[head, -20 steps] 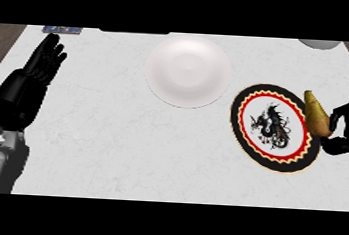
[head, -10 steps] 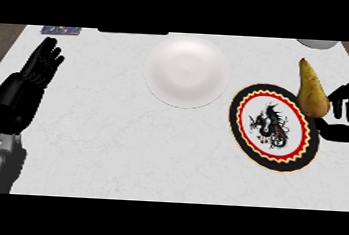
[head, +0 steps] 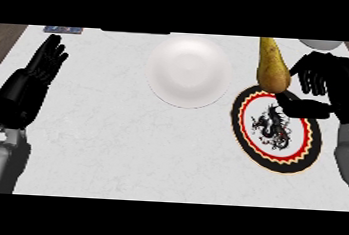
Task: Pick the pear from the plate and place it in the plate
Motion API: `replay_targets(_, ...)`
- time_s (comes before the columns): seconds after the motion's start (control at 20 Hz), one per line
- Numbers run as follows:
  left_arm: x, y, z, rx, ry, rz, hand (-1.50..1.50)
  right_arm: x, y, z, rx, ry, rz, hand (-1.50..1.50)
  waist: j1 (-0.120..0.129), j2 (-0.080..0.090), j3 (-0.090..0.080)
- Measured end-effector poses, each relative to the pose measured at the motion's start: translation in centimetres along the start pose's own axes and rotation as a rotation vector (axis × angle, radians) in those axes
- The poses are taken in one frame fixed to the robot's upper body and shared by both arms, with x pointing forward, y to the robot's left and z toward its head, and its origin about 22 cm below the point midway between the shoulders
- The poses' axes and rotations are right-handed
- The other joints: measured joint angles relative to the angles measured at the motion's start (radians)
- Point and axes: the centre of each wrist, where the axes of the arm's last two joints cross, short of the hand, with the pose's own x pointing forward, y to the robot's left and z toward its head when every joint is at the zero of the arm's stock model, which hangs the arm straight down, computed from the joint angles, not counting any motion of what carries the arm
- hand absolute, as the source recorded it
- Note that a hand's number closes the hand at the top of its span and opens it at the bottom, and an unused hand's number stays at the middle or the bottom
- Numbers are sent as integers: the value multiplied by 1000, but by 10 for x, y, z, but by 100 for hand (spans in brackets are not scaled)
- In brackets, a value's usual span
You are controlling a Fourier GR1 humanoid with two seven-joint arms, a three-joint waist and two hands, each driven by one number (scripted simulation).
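Lifted higher than a moment ago, yellow-brown pear [head: 273,64] clasped in right robot hand [head: 328,87] above black dragon-patterned plate [head: 275,129], plain white plate [head: 189,70] beside it on white marbled counter [head: 132,147], left robot hand [head: 38,72] resting open, fingers straight.

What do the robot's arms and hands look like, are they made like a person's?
Roughly, yes. Each arm ends in a matte black hand with separate fingers and a thumb, shaped much like a gloved human hand. The left hand joins a bulky black wrist section, then a smooth light grey forearm. The right hand looks the same, with a grey forearm below. No cables or markings show.
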Motion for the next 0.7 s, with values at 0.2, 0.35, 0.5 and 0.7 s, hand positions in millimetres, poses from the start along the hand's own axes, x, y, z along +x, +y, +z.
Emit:
replay_targets(0.2,2,-6,-1,0,-4,4,0,33,18,-15,18,-34,-23,150,4,1,0)
replay_targets(0.35,5,-3,0,-6,-5,9,0,56,26,-33,31,-46,-50,150,9,2,0)
replay_targets(0.5,0,-7,1,-13,-9,9,0,75,41,-55,55,-46,-87,150,14,4,0)
replay_targets(0.7,-2,-8,1,-16,-12,9,0,101,68,-79,87,-33,-116,150,20,6,0)
